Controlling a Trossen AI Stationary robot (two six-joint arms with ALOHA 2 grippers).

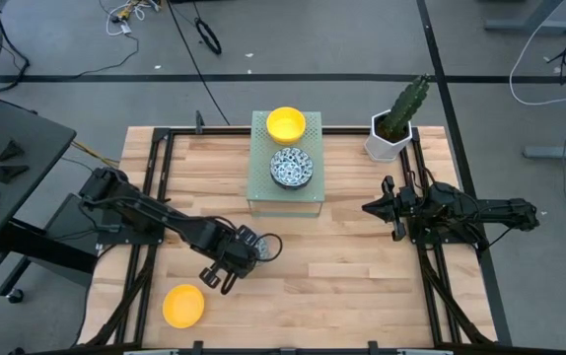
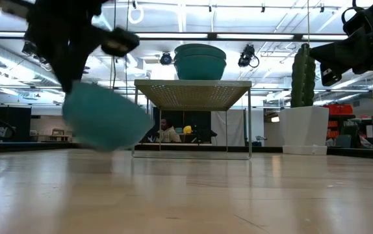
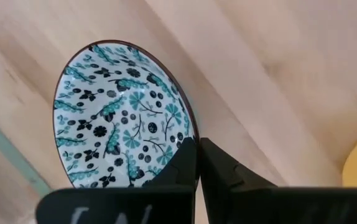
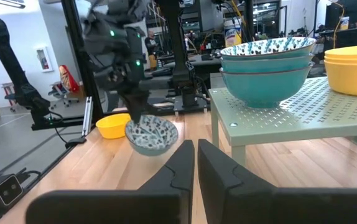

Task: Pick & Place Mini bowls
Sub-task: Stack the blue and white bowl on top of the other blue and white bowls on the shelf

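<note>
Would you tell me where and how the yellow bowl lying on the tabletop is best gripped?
Grip the yellow bowl at its rim, coming from straight above, with one finger inside and one outside. It seems to sit mouth up, so the rim is the exposed edge. The left gripper holds the patterned bowl by its rim in this way.

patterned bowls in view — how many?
4: three stacked on the stand, one held in the left gripper. More could be nested unseen in the stack.

A potted cactus (image 1: 397, 120) stands at the wooden table's (image 1: 362, 276) far corner beside a green perforated stand (image 1: 261, 195).
</note>
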